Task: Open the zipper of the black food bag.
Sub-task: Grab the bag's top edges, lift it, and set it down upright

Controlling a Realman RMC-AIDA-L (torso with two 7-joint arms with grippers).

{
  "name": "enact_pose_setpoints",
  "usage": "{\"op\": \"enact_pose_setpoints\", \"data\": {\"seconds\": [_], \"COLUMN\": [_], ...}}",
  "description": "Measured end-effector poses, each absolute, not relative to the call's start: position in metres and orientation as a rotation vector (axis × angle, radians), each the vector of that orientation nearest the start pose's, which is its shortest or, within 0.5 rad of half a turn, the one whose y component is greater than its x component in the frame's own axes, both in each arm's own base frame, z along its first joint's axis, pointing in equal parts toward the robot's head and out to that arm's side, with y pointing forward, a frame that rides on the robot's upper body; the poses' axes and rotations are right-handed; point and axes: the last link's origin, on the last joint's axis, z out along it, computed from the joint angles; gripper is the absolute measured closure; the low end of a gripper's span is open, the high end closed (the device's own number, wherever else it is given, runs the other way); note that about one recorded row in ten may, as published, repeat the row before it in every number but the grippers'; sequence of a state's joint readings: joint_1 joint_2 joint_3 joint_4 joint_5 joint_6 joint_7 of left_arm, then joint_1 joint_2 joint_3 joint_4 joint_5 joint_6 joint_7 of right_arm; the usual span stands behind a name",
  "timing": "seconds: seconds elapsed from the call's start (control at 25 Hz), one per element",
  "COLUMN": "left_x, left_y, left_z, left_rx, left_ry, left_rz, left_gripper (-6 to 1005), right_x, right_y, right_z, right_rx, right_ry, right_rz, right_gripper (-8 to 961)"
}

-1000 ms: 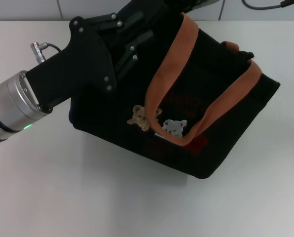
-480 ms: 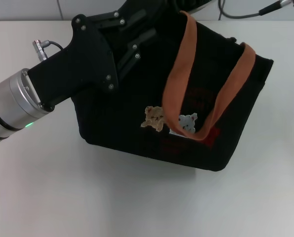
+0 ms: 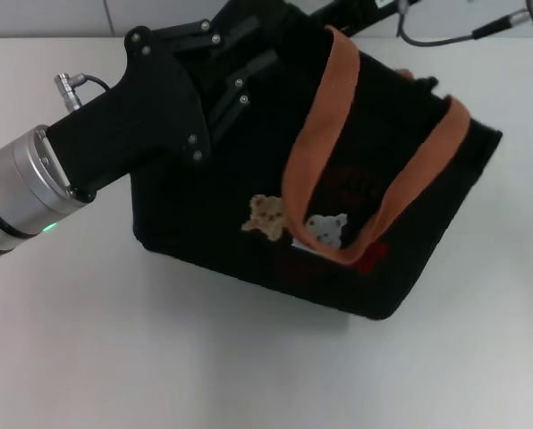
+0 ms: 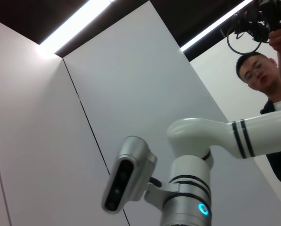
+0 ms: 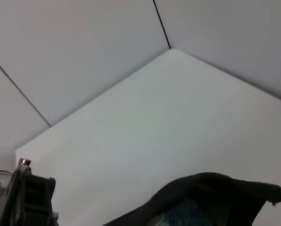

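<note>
The black food bag [image 3: 204,214] sits tilted on the white table in the head view. One of its two orange-brown handles [image 3: 316,134] lies across the side that carries the bear pictures [image 3: 268,217]. My left gripper [image 3: 253,54] lies over the bag's left top end, black against black fabric. My right gripper [image 3: 360,12] shows only partly, at the bag's far top edge. The zipper cannot be made out in the head view. The right wrist view shows a curved bag edge [image 5: 211,193] with a bluish inside below it.
The white table [image 3: 114,357] spreads around the bag, bounded by a tiled wall at the back. A grey cable [image 3: 445,36] hangs at the far right. The left wrist view shows a white robot arm with a camera, walls and a person [image 4: 265,80].
The bag swung right with its right end rising, then came back left and dropped again. The cable at the top right shifted. My left gripper stayed over the bag's left end.
</note>
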State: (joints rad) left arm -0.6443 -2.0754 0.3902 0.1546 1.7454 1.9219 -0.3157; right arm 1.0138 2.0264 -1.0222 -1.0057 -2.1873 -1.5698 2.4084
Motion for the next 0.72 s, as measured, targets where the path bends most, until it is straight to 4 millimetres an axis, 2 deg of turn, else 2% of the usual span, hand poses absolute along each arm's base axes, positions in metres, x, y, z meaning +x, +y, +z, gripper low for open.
{"op": "enact_pose_setpoints", "data": {"seconds": [0.12, 0.24, 0.36, 0.56, 0.72], "left_x": [-0.2, -0.2, -0.2, -0.202, -0.204], "left_y": [0.304, 0.304, 0.305, 0.305, 0.304], "left_z": [-0.005, -0.006, -0.006, -0.007, -0.007], "left_rx": [-2.142, -2.142, -2.141, -2.143, -2.14], "left_ry": [0.411, 0.405, 0.401, 0.389, 0.38], "left_rz": [-1.353, -1.352, -1.349, -1.34, -1.333], "left_gripper": [823, 825, 828, 921, 1000], "right_x": [0.06, 0.07, 0.077, 0.092, 0.101], "right_y": [0.411, 0.401, 0.397, 0.389, 0.384], "right_z": [0.025, 0.032, 0.037, 0.049, 0.052], "right_rx": [-2.894, -2.906, -2.9, -2.881, -2.883], "right_ry": [0.847, 0.868, 0.881, 0.88, 0.884], "right_rz": [0.26, 0.383, 0.434, 0.51, 0.52], "right_gripper": [779, 828, 876, 950, 952]}}
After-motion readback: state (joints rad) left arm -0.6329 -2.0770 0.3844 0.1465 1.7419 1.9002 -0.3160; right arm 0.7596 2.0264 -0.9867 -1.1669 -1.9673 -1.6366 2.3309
